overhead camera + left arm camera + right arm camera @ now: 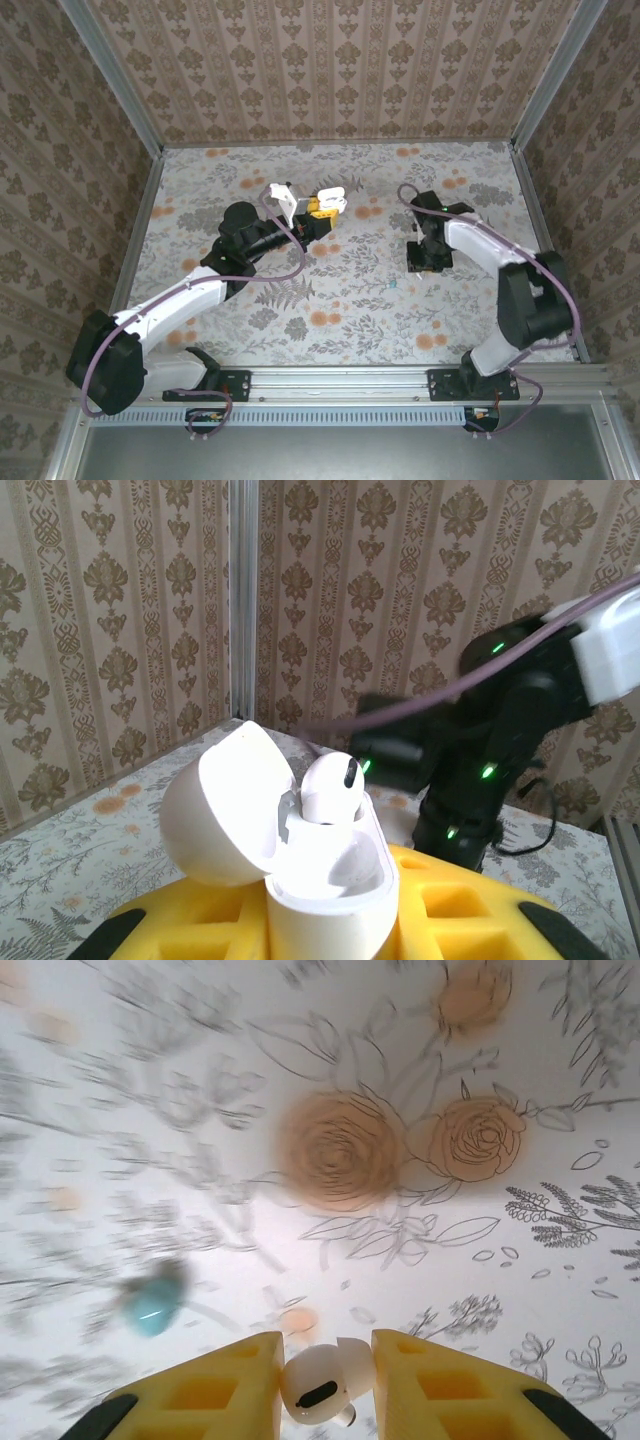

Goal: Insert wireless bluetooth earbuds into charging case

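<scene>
Assessing the step in hand, we judge it a mid-task transfer. The right gripper [325,1385], at three o'clock on the floral-patterned table [330,320], pinches a glossy white stubby plastic earbud [312,1388] between yellow pads [220,1390]. The left gripper [330,920], at twelve o'clock, clamps the white pebble-shaped plastic charging case [320,870], lid open, another white earbud [330,785] seated inside. Next we expect a carry toward ten o'clock, then stem-down alignment over the open case.
</scene>
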You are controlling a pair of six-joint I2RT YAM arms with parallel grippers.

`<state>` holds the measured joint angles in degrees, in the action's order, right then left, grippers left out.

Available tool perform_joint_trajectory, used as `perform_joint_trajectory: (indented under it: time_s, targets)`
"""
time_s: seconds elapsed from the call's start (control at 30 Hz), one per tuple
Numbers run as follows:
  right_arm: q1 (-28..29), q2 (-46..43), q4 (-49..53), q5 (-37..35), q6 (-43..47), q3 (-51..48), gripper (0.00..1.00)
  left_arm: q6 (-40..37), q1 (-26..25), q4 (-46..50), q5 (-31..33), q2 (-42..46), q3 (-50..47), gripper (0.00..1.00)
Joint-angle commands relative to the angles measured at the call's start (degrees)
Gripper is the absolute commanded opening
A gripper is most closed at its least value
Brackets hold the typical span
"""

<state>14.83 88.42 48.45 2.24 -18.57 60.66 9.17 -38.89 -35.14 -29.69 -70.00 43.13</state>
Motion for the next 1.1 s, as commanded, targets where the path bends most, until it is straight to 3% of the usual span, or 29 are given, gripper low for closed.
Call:
perform_joint_trajectory:
  time_s: [0.0, 0.23, 0.47, 0.7, 1.07]
  targets:
    - [0.29, -8.19, -0.80, 6.33, -5.94, 3.03, 0.30, -0.83, 0.49, -0.24, 0.58, -0.87, 0.72, 0.26]
    - [1.24, -20.44, -14.83, 14.02, -19.69, 4.29, 0.31, -0.47, 0.48, -2.18, 0.29, -4.84, 2.23, 0.26]
    - [8.23, -23.56, -28.92, 13.27, -28.65, 4.75, 0.31, -0.82, -0.05, -4.68, -0.47, -8.89, 3.91, 0.26]
    - [14.83, -22.17, -35.48, 8.75, -30.74, 6.38, 0.31, -1.81, -0.97, -10.80, 1.45, -10.86, 2.83, 0.26]
    - [19.74, -19.53, -36.70, 2.95, -29.60, 9.50, 0.31, -5.00, -2.56, -10.44, 3.65, -10.58, 2.30, 0.26]
